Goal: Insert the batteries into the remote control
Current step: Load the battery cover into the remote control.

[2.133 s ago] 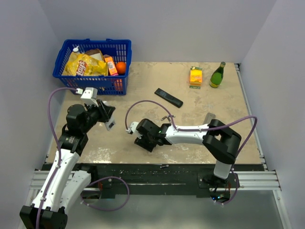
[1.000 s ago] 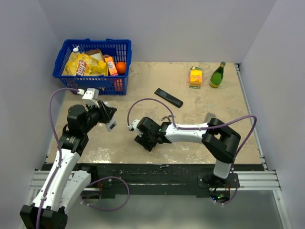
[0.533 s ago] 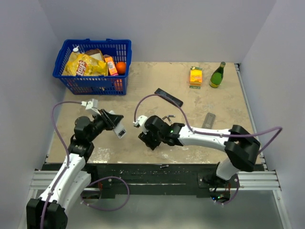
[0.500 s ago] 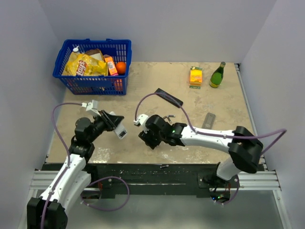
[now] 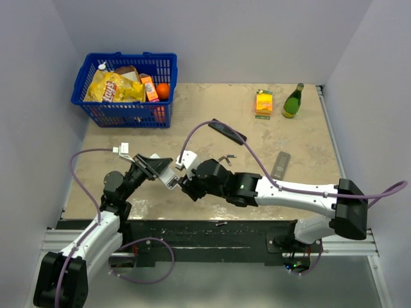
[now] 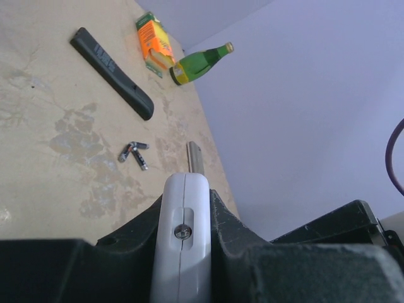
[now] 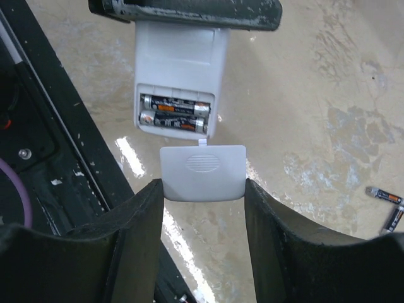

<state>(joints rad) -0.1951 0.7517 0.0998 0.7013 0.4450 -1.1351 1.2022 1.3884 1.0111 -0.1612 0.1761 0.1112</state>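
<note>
The arms have swung together: the left gripper [image 5: 158, 169] clamps the white remote [image 7: 180, 63], batteries [image 7: 174, 113] seated inside; the right gripper [image 5: 186, 185] pinches its cover [image 7: 202, 172] just below, so probably only closing remains

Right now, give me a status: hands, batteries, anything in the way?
Left hand shut on remote. Right hand shut on cover, not yet fitted. Two batteries seated. Nothing between cover and remote.

No lettering can be read; print on the chip bag [image 5: 114, 86] and batteries [image 7: 173, 120] is too blurred.
</note>
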